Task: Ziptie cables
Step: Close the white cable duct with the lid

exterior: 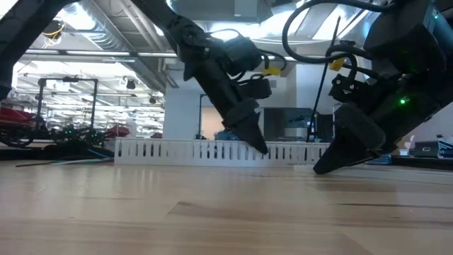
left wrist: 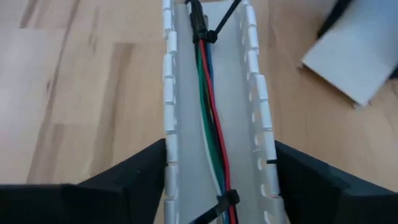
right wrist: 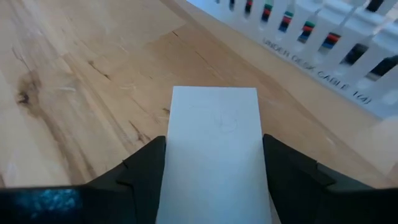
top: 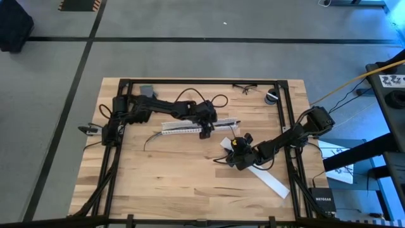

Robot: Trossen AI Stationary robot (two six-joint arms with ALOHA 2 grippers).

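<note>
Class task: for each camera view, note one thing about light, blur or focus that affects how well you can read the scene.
High view: evenly lit, blue tint at the right edge. Low view: bright ceiling lights leave both arms as dark silhouettes over the white slotted channel. Left wrist view: the cables are fairly sharp, the left gripper fingers soft. Right wrist view: the flat white cover is pale and featureless; the channel behind is blurred.

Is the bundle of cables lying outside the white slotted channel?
No, the cables run along the inside of the white channel, between its slotted walls.
</note>
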